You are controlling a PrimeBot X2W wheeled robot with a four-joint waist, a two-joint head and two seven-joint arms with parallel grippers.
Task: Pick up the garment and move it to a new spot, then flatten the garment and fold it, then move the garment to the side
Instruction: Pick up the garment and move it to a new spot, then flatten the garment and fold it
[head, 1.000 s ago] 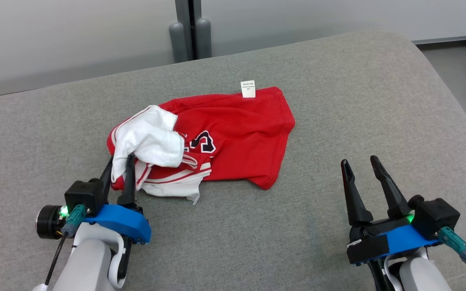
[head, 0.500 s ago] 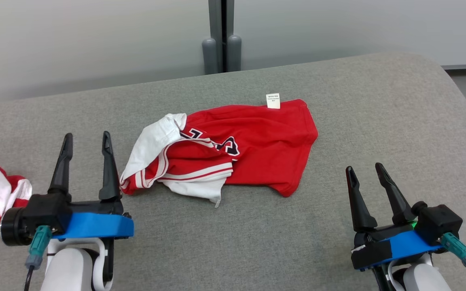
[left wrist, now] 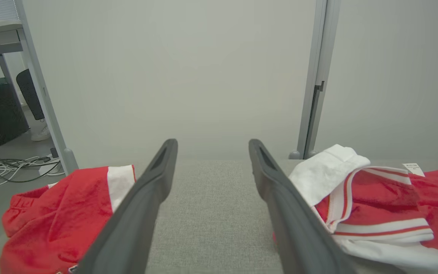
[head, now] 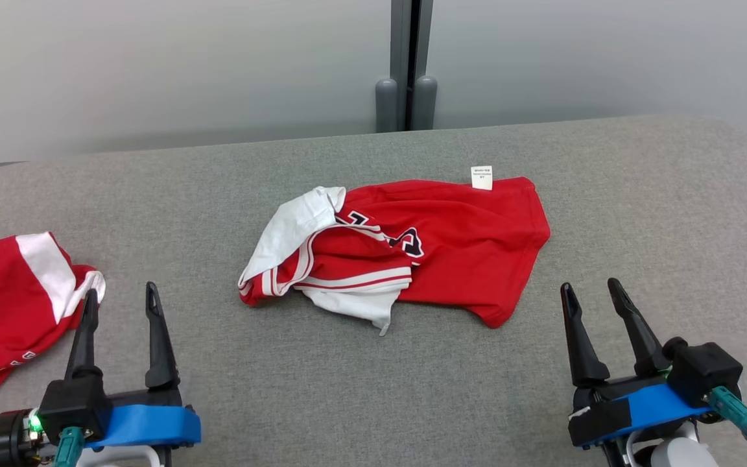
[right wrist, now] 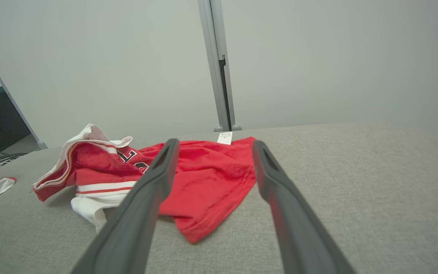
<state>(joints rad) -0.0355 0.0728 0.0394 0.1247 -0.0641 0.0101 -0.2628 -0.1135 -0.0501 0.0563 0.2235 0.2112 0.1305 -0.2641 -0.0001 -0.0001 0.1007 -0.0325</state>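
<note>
A: Looking at a crumpled red-and-white sports jersey (head: 399, 250), bunched mid-way across the grey fabric-covered tabletop (head: 412, 389), white care label (head: 482, 178) poking out at the far hem.

B: And no grip anywhere! Dark two-fingered left gripper (head: 120, 292) spread wide and empty, well apart from the jersey. Dark two-fingered right gripper (head: 589, 286) likewise splayed and empty, near the red corner.

A: Reads like relocating done, flattening up next.

B: Probably. Calls for pinching opposite edges, white folded-over flap on the left and red hem corner on the right, then drawing outward.

A: Worth ignoring that second red-and-white garment (head: 10, 305) heaped just beside the left gripper.
</note>
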